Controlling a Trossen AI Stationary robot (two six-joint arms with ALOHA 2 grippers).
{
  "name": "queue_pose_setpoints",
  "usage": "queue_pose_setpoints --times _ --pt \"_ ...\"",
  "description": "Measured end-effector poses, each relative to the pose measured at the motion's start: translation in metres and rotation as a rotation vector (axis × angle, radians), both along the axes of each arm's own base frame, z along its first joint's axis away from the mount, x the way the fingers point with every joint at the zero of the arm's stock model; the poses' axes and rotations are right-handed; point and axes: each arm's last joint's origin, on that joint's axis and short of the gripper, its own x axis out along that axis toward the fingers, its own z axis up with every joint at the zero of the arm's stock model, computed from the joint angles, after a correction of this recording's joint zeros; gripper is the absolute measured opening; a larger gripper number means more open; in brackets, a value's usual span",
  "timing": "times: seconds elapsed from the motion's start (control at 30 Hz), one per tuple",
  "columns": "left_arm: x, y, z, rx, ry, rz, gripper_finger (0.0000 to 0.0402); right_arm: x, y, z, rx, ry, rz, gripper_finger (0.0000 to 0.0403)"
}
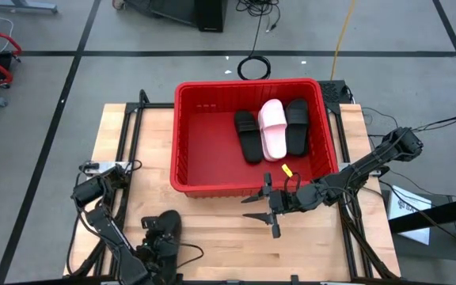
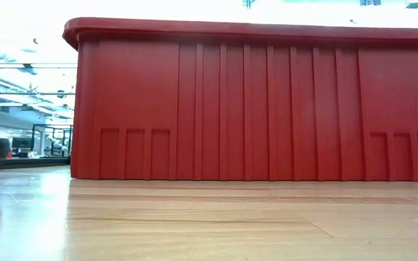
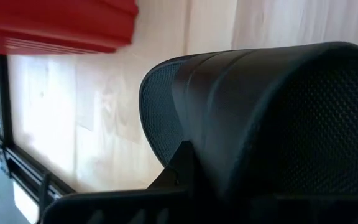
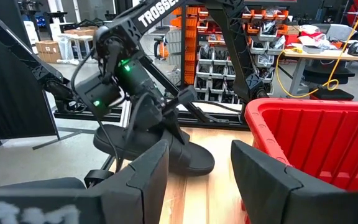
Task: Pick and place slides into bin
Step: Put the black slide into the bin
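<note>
The red bin [image 1: 176, 134] stands in the middle of the table; it fills the low view [image 2: 252, 101]. In it lie a black slide [image 1: 248, 136], a pink-white slide [image 1: 273, 128] and another black slide [image 1: 297, 125], side by side on the bin floor. My left gripper [image 1: 161, 233] is down over a black slide [image 1: 167, 222] near the table's near left corner. That slide's strap fills the left wrist view [image 3: 260, 124] and also shows in the right wrist view [image 4: 188, 158]. My right gripper [image 1: 253, 209] is open and empty just in front of the bin's near wall.
Bare wood lies between the bin and the table's near edge [image 1: 228, 253]. The bin's near corner [image 4: 316, 137] is close beside my right gripper [image 4: 197, 180]. A small yellow tag [image 1: 286, 169] sits by the bin's near rim. No other slides show.
</note>
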Motion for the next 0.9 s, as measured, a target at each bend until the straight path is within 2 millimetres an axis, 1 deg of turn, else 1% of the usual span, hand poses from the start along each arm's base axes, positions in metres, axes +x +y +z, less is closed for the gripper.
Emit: queue_pose_setpoints --times 0.3,0.43,0.6,0.9 --pt "0.005 -0.005 0.021 0.012 -0.026 -0.058 0.0004 0.000 0.000 0.000 -0.001 -0.002 0.000 0.0164" --pt "0.009 -0.010 0.032 0.004 -0.046 -0.124 0.0002 0.000 0.000 0.002 -0.016 -0.021 0.003 0.0164" --pt "0.016 -0.017 0.051 0.002 -0.105 -0.226 0.0003 0.000 0.000 0.002 -0.039 -0.028 0.005 0.0164" --pt "0.028 -0.026 0.087 0.032 -0.201 -0.409 0.0003 0.000 0.000 0.006 -0.031 -0.055 0.004 0.0164"
